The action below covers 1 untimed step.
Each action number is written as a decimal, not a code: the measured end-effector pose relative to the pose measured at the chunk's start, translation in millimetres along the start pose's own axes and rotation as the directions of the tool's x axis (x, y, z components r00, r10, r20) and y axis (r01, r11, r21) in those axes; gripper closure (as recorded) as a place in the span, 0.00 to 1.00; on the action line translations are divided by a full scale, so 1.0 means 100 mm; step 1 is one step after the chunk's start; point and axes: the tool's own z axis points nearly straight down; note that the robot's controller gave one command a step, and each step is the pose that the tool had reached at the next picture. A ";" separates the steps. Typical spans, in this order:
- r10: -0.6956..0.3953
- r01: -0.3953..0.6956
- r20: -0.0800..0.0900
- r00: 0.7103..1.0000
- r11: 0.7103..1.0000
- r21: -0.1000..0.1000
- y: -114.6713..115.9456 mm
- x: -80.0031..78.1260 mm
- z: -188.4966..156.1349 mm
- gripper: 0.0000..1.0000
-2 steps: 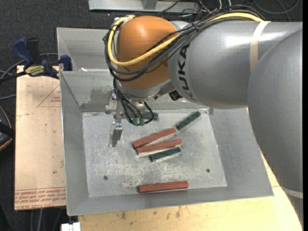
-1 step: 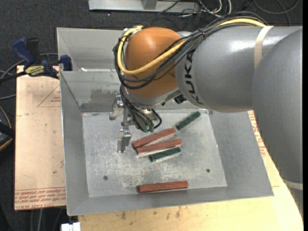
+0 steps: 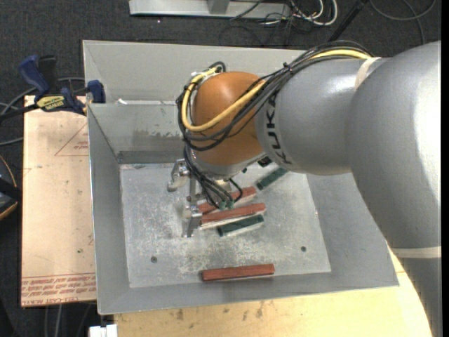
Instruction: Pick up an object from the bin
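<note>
Count in bin [image 3: 105,209]: red-brown bars [image 3: 238,272] x3, green bars [image 3: 242,225] x2. Third red-brown one sits half under the arm [image 3: 337,118], so probably, not certain.

Heap of bars [image 3: 235,216] midway in the bin [image 3: 105,188], lone bar [image 3: 237,273] in front.

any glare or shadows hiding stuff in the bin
Camera view: light is even, no hard glare or shadow on the bin, only a soft highlight on the orange cover; the arm hides the back right corner and overhangs the bars by the gripper; the front red bar lies clear.
</note>
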 end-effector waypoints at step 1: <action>0.067 -0.067 -0.012 0.998 0.998 0.000 -0.37 0.10 0.19 0.00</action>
